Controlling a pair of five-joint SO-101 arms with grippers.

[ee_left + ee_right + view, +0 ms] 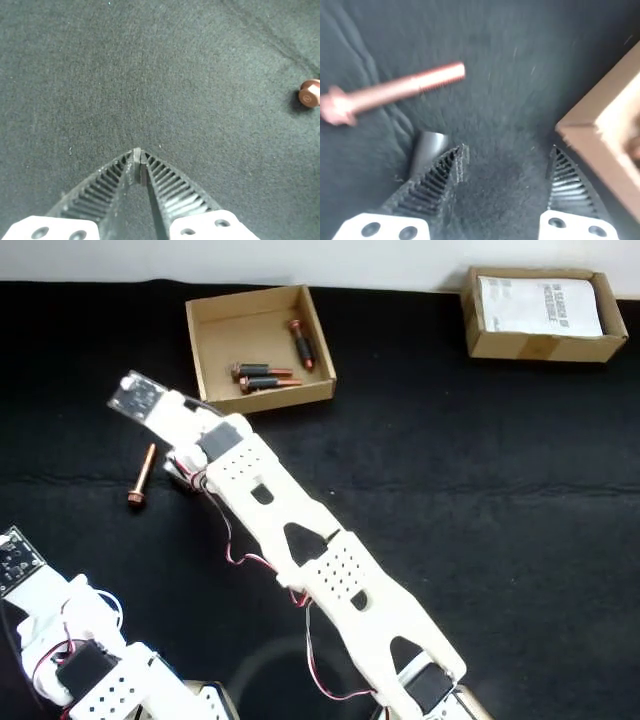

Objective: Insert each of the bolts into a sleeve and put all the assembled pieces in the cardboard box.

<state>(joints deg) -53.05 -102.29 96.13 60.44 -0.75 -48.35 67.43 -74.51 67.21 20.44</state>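
Note:
A loose copper bolt [140, 475] lies on the black cloth, left of the long arm that stretches up from the bottom right. My right gripper [507, 150] stands open just above the cloth, with the bolt [395, 90] lying ahead of it. A short dark sleeve [427, 150] lies against the outside of one of its fingers [451, 162]. The cardboard box [200, 350] holds three assembled pieces [262, 371], and its corner [600, 145] is beside my other finger. My left gripper [137, 152] is shut and empty over bare cloth, with the bolt's head [310, 95] off to one side.
A second cardboard box [545, 340] with a printed sheet in it stands at the back right. The left arm [70, 630] sits at the near left corner. Open black cloth spreads across the middle and right of the table.

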